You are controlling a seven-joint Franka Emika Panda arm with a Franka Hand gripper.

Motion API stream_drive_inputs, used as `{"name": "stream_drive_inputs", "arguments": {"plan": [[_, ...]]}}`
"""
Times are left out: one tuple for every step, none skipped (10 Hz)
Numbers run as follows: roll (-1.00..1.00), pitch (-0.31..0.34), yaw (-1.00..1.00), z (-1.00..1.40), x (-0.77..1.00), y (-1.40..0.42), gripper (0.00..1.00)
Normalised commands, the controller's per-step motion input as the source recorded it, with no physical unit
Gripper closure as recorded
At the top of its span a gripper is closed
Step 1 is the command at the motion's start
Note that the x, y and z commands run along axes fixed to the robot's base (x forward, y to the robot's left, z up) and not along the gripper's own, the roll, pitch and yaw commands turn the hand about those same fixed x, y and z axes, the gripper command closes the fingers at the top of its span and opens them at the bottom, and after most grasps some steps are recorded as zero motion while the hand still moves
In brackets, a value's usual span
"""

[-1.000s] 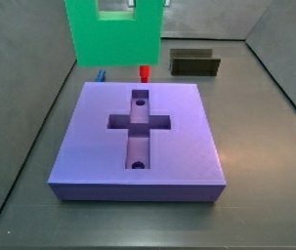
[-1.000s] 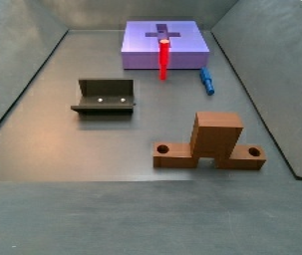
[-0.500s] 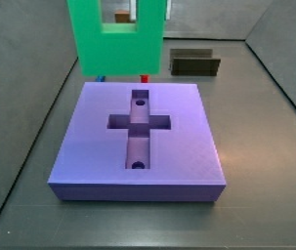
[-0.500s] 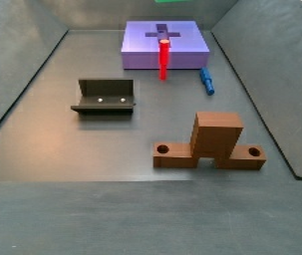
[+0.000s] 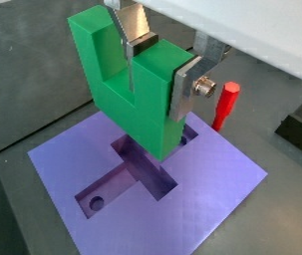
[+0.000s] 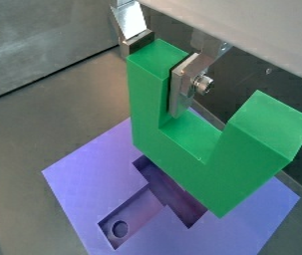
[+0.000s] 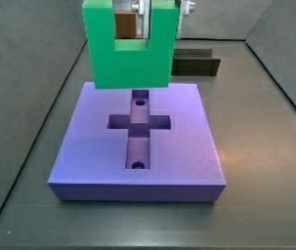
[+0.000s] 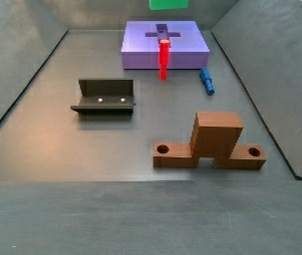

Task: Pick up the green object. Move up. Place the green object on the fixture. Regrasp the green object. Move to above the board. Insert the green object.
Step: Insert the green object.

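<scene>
The green object (image 5: pixel 130 88) – U-shaped, prongs up – hangs above the board (image 7: pixel 137 142), pinched on one prong by the gripper (image 5: pixel 164 66). The purple board lies flat, cross recess open. The fixture (image 8: pixel 104 97) sits well apart – dark, open-topped.

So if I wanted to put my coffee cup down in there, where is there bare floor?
Widest bare floor: between the fixture and the brown block, plus the stretch in front of the fixture. It is crowded at the far end, where the board, red peg and blue piece cluster and the gripper holds the green object above the board.
</scene>
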Motion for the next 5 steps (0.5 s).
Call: {"name": "stream_drive_inputs", "arguments": {"plan": [[0.06,0.0,0.0,-0.2,0.1,-0.05,1.0],[0.05,0.0,0.0,-0.16,0.09,-0.05,1.0],[0.04,0.0,0.0,-0.13,0.11,-0.05,1.0],[0.04,0.0,0.0,-0.14,0.12,-0.04,1.0],[0.04,0.0,0.0,-0.17,0.11,-0.03,1.0]]}}
